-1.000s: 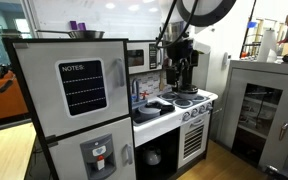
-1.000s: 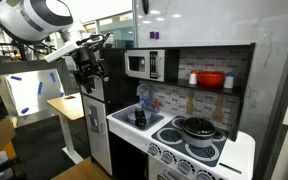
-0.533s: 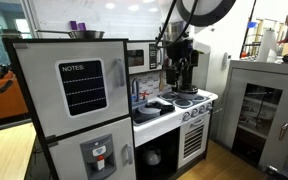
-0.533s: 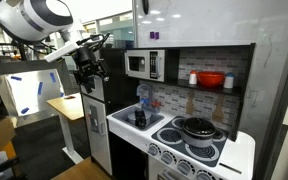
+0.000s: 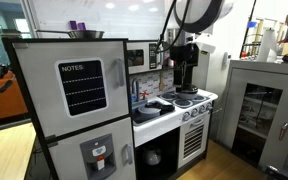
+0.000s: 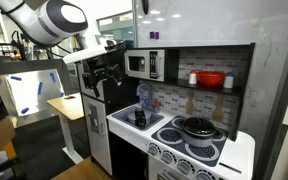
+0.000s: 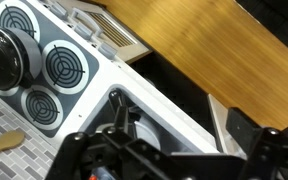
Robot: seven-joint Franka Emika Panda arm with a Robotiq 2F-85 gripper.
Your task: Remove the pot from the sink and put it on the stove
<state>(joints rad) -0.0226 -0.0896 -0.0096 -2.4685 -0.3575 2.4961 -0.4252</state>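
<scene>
A black pot with a lid (image 6: pixel 197 127) sits on a back burner of the toy kitchen's stove (image 6: pixel 189 140). In the wrist view the pot (image 7: pixel 4 55) is at the far left on the stove (image 7: pixel 64 65). The sink (image 6: pixel 134 118) lies beside the stove and holds a small dark object (image 6: pixel 139 116). In the wrist view the sink (image 7: pixel 134 120) shows a pale round shape inside. My gripper (image 6: pixel 109 76) hangs high above the sink end of the counter. Its fingers (image 7: pixel 169 150) are spread wide with nothing between them. It also shows in an exterior view (image 5: pixel 181 72).
A toy fridge (image 5: pixel 79 100) stands beside the sink. A microwave (image 6: pixel 142 65) and a shelf with a red bowl (image 6: pixel 211 79) sit above the counter. A faucet (image 5: pixel 136 92) rises behind the sink. A grey cabinet (image 5: pixel 269 110) stands nearby.
My arm has moved only a little, and the gripper still hangs above the sink. The pot has not moved.
</scene>
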